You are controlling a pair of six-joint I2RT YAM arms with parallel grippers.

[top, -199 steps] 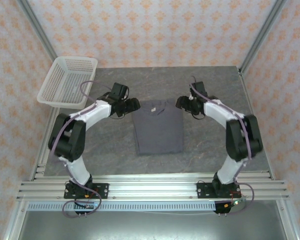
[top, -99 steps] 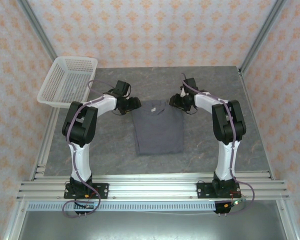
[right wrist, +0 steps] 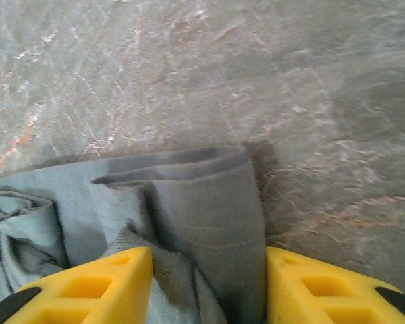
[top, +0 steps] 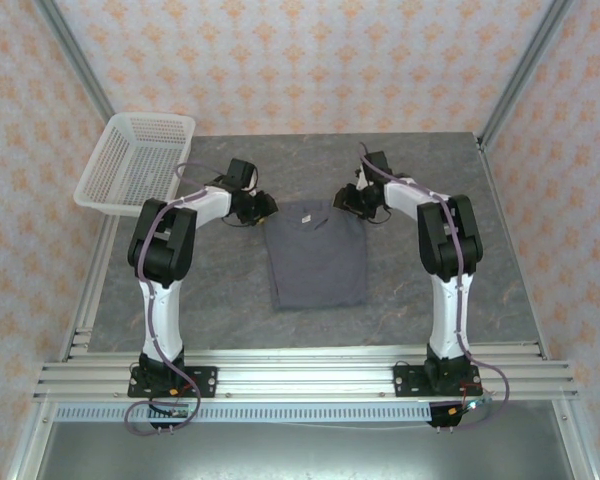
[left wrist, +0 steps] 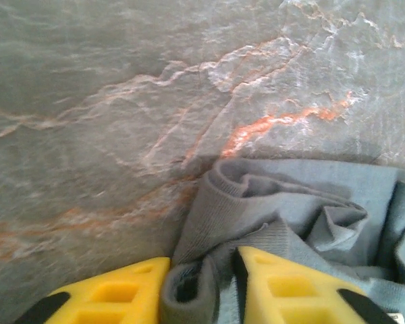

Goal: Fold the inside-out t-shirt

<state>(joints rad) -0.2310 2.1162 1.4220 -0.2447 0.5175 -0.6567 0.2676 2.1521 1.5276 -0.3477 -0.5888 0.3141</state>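
- The inside-out t-shirt lies flat on the desk between the two arms, with its collar at the far end.
- The left tool pinches a bunched fold at the shirt's far left corner.
- The right tool clamps a thicker fold at the far right corner, its fingers set wider apart.

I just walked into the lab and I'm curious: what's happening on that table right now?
Two robot arms are working on a dark grey t-shirt that lies flat on the stone table. The left end effector pinches bunched cloth at the shirt's far left corner, and the right end effector has cloth gathered between its fingers at the far right corner. A white basket sits at the table's far left.
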